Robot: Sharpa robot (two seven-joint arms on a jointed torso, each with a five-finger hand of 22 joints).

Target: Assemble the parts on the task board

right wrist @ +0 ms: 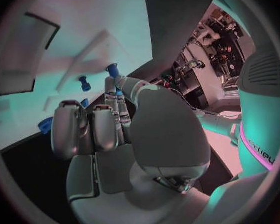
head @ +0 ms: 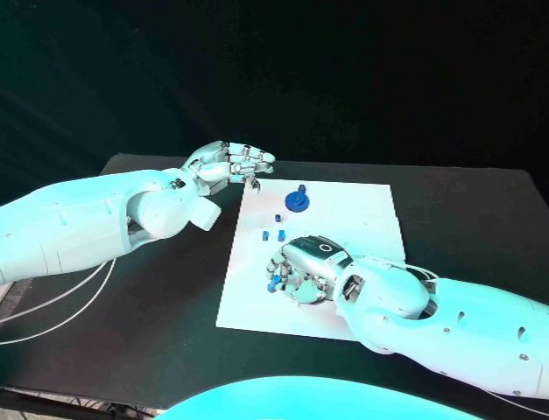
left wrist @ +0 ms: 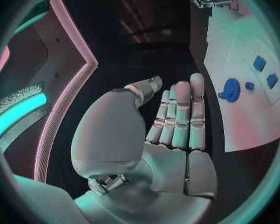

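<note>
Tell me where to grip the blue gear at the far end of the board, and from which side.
Take the blue gear by its toothed rim, from above. It lies flat on the task board, with a hub sticking up at its centre. The left hand, open, is nearest.

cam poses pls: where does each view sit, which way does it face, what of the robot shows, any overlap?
Head view: on the head, looking down at the black table; both arms, left hand at the task board's far corner, right hand above the board.
Left wrist view: behind the left hand, facing the board's edge.
Right wrist view: behind the right hand, facing down onto the board.
Shared: head and left wrist views both show the blue gear.
</note>
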